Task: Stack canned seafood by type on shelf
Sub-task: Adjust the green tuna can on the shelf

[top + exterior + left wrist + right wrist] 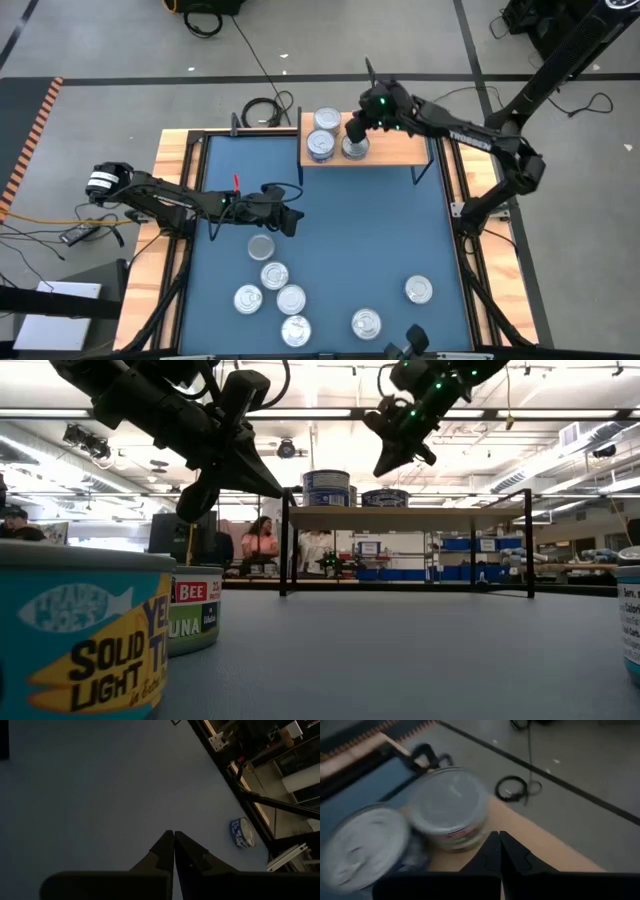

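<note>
Nearest the low camera, at lower left, stands a teal tin point(80, 628) of canned seafood, a second tuna tin point(195, 608) behind it. Seen from above, seven tins point(272, 275) lie loose on the blue worktop point(350, 230) along the lower frame; three more sit on the shelf point(400, 152) at top centre.

Right hand point(357, 127), fingers together and empty, hovers over the shelf tins; that placement looks finished. Left hand point(296, 222), also closed and empty, hangs mid-frame above the loose group. Next, it must open and descend onto a tin.

Only the low view shows readable labels; only the overhead shows the count.
</note>
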`<state>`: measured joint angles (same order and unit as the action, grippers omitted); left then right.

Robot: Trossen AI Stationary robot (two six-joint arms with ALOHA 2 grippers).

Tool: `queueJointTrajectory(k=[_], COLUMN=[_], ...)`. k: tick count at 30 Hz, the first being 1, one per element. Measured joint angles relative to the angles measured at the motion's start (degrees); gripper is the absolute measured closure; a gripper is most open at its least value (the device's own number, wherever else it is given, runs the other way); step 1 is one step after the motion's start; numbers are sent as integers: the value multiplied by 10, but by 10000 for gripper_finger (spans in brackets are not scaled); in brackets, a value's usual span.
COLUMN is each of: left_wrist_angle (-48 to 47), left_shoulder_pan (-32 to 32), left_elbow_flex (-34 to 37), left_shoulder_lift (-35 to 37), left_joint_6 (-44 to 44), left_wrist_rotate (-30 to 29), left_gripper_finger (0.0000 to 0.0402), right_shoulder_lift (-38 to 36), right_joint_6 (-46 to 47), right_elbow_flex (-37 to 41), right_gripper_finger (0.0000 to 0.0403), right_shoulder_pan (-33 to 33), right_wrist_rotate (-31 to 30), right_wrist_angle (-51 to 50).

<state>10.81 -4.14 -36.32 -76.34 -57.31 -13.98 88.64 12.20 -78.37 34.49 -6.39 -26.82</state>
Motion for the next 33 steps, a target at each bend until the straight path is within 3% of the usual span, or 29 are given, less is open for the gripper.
queueJointTrajectory(k=[10,33], left_wrist_angle=[0,0], left_shoulder_pan=[0,0], left_elbow_flex=[0,0], left_shoulder_lift=[0,0], left_joint_6=[-4,-1], left_wrist_rotate=[0,0], left_gripper_finger=[385,385], right_shoulder_lift=[93,144], right_joint_6=[-23,-29], right_elbow_flex=[-100,-109], right_gripper_finger=[403,403], right_shoulder_pan=[12,14], right_wrist_rotate=[36,62], right_wrist_angle=[-89,-80])
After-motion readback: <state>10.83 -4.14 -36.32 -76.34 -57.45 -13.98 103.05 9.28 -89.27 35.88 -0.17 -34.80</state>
